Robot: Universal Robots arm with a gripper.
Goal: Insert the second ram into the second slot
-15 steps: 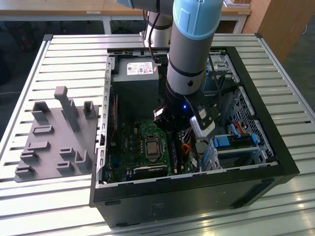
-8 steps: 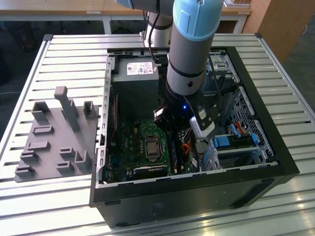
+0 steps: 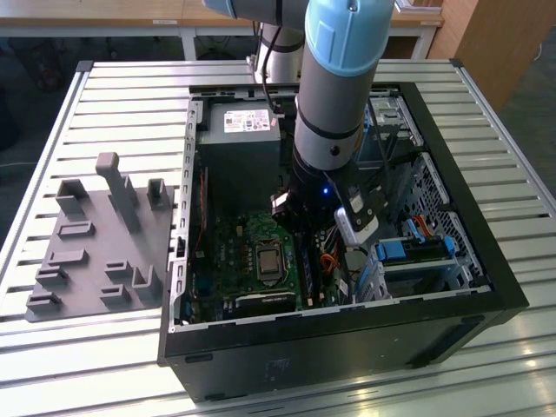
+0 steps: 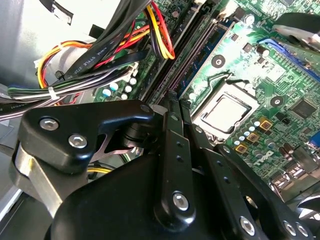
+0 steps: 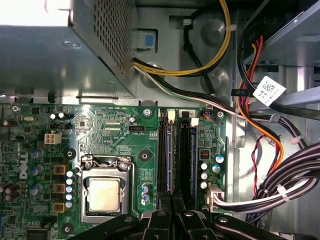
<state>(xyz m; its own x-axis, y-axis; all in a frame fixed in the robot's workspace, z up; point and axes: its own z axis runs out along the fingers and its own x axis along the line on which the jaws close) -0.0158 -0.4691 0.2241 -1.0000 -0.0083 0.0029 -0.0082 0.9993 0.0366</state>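
Inside the PC case (image 3: 486, 261), fingers (image 5: 172, 200) closed together over the RAM slots (image 5: 184, 150), beside the CPU socket (image 5: 104, 192). Second ram (image 5: 170, 150) looks seated in a slot, can't confirm. Cable bundle (image 4: 100, 55) crowds one side; power supply (image 3: 239, 139) nearby.

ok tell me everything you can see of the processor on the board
The processor is a square chip with a dull silvery metal lid, lying flat in its socket on the green motherboard. A shiny metal frame clamps around its edges. No cooler sits on it, so its top is bare. Small round capacitors stand along one side; the long memory slots run along the other.
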